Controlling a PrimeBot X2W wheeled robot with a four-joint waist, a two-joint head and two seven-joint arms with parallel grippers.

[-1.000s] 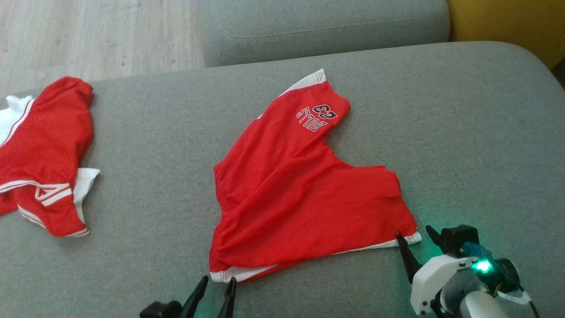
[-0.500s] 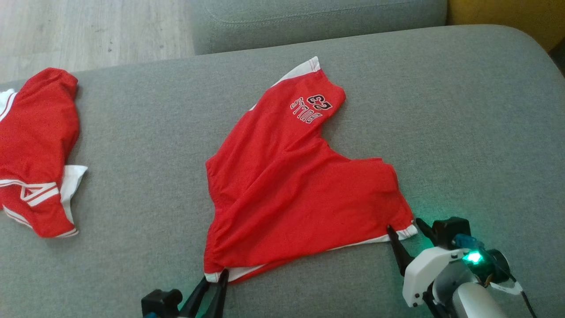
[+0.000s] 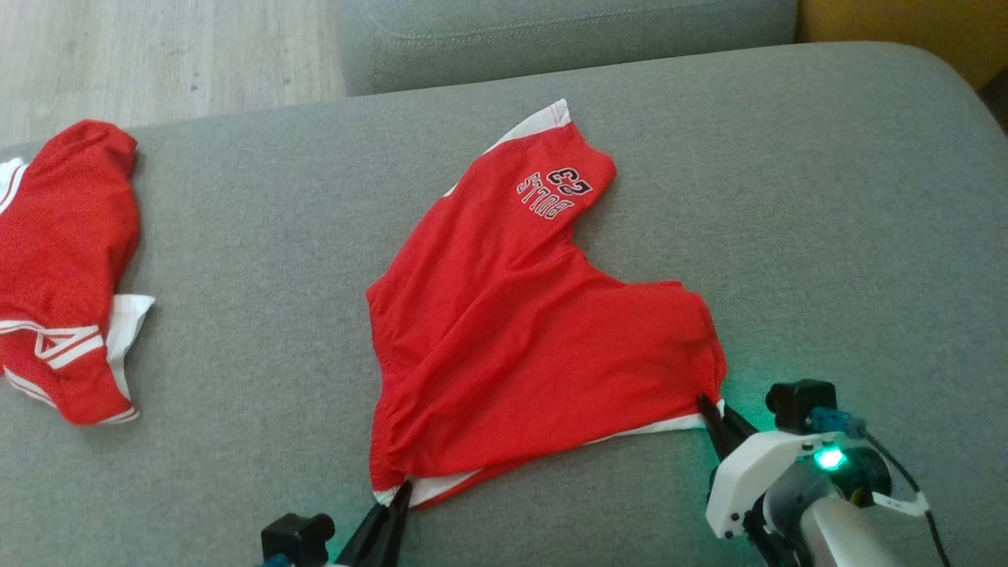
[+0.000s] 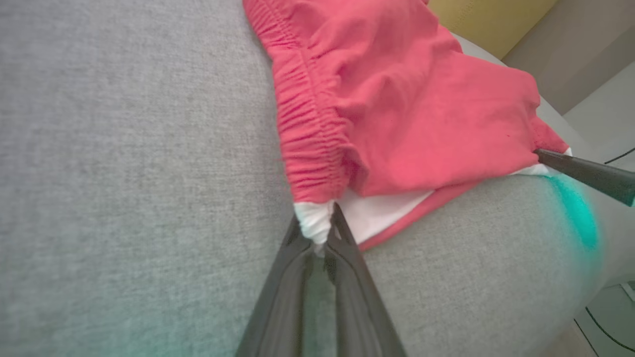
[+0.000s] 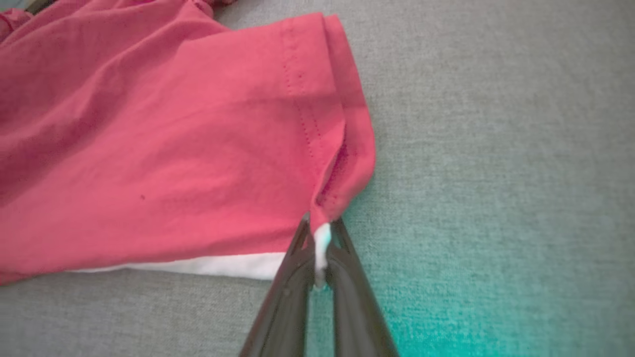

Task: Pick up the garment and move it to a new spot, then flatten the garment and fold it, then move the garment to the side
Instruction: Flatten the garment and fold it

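The shorts [image 3: 520, 331] lie mid-sofa [image 3: 787, 197]. Their long axis runs from the near edge diagonally away to the printed leg (lettering upside down), with the waistband to the left. The left gripper [image 4: 317, 230] pinches the white near-left corner, and the right gripper [image 5: 321, 238] pinches what looks like the near-right hem corner.

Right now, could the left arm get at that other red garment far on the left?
Probably not straight away: the left gripper is shut on a corner of the red shorts. Only grey cushion lies between it and the other garment, so once freed it likely could.
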